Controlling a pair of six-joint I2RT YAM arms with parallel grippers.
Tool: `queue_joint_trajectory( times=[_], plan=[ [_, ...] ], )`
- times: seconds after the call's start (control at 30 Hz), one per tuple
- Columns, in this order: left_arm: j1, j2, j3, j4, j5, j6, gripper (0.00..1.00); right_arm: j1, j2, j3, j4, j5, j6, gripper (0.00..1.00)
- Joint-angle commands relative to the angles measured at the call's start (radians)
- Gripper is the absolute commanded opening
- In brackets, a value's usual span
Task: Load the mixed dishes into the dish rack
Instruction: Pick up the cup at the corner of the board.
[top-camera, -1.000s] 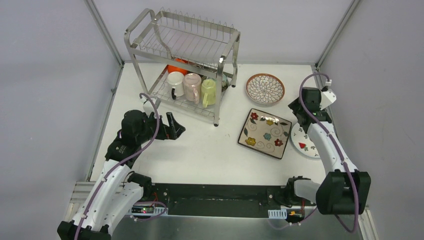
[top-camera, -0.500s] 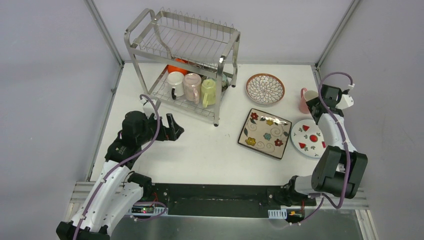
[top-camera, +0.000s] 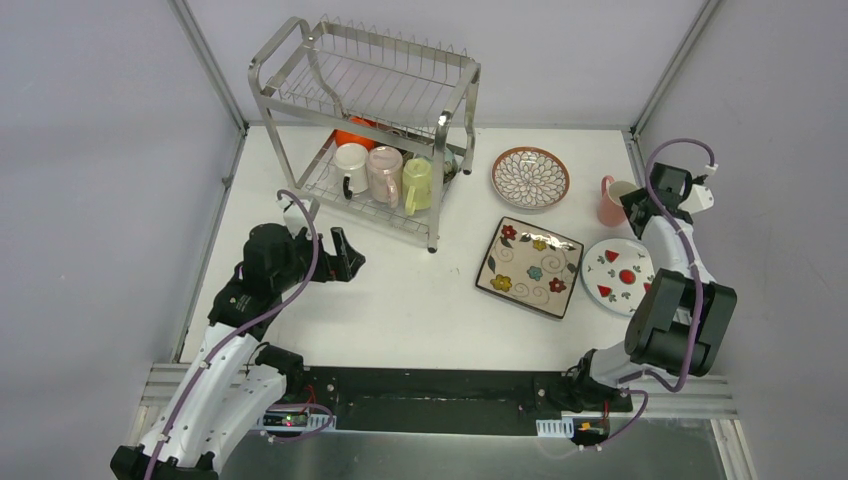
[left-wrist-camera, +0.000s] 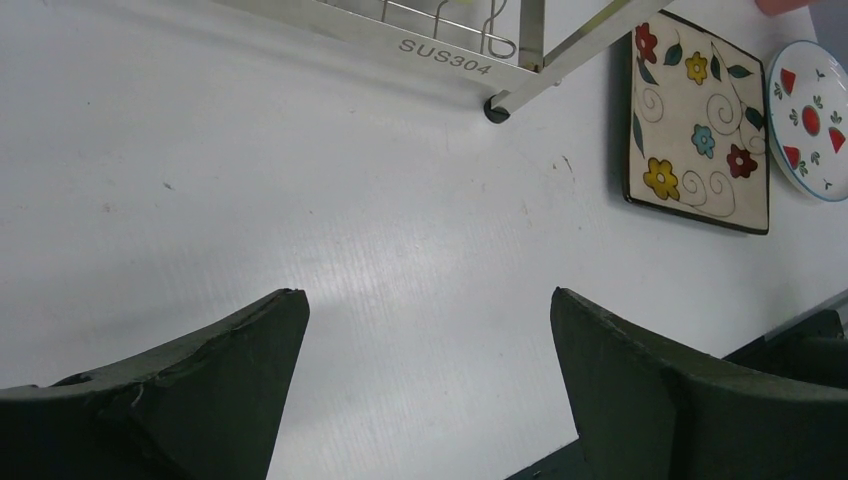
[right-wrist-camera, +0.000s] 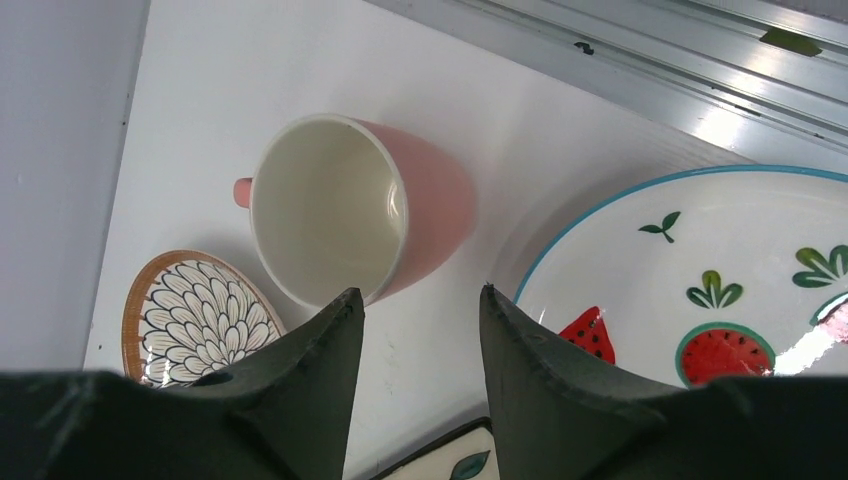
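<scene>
The right end effector (right-wrist-camera: 420, 295) is partly spread with nothing between its fingers; bare surface (right-wrist-camera: 440, 130) and a corner of the square floral plate show in the gap. Its tips sit just short of the pink mug (right-wrist-camera: 330, 200), the left tip close under the mug's near rim. The mug stands upright and empty at the far right of the surface, with its small handle pointing away from the fingers. It looks like glazed ceramic, so I would expect it to be rigid, fairly light, slick under the pads and liable to chip if knocked or dropped. The present gap seems narrower than the mug's body, so the better hold is probably a pinch on the wall, one finger inside the rim and one outside, rather than a squeeze across the whole cup. Just beside the mug lies the white red-marked plate (right-wrist-camera: 700, 260), and further off the brown-rimmed petal-pattern plate (right-wrist-camera: 195, 315) and the square floral plate (top-camera: 530, 266), all flat on the surface. The dish rack (left-wrist-camera: 440, 55) stands well apart at the far left, with a white mug (top-camera: 351, 160), a pale pink mug (top-camera: 384, 170) and a yellow-green mug (top-camera: 418, 180) on its lower shelf. The left end effector (left-wrist-camera: 428, 297) hovers spread wide and empty before the rack.
</scene>
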Motion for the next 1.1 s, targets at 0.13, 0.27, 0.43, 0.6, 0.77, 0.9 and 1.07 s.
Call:
queue_joint_trajectory(
  times=[0.13,0.27,0.43,0.6,0.77,0.9,1.07],
  plan=[
    [-0.015,-0.016,0.042,0.004,-0.010,0.028,0.96,-0.027,0.068,0.078,0.020,-0.071,0.055,0.49],
    [-0.015,-0.016,0.044,0.004,0.000,0.032,0.96,-0.029,0.098,0.087,0.024,-0.081,0.058,0.49],
    [-0.015,-0.015,0.044,0.004,-0.006,0.033,0.95,-0.031,0.141,0.101,0.026,-0.101,0.037,0.46],
    [-0.018,-0.025,0.044,0.002,-0.011,0.034,0.95,-0.031,0.136,0.075,0.042,-0.108,0.012,0.39],
    [-0.028,-0.024,0.045,0.000,-0.023,0.040,0.95,-0.031,0.156,0.058,0.041,-0.098,0.016,0.39],
    [-0.032,-0.022,0.045,-0.003,-0.030,0.040,0.95,-0.031,0.178,0.066,0.039,-0.103,-0.002,0.36],
    [-0.033,-0.018,0.047,-0.005,-0.038,0.042,0.95,-0.032,0.182,0.088,0.018,-0.117,-0.041,0.19]
  ],
)
